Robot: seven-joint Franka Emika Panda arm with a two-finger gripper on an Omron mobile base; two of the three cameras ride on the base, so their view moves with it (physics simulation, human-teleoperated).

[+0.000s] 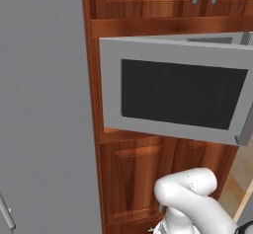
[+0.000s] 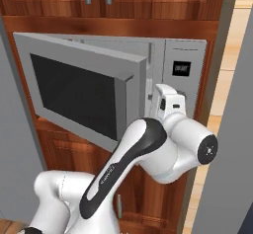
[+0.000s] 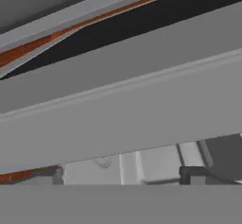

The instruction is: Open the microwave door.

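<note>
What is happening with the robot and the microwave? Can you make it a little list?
microwave door: partly open, swung out from its left hinge side
door window: big and black
door handle: grey bar at the door's free right edge
control panel: grey, right of the opening
gripper: at the door's free edge, by the opening; open or shut cannot be told
cabinets: reddish-brown wood, above and below
task: started, door not yet wide open

A kitchen: microwave built into reddish-brown wooden cabinets.
</note>
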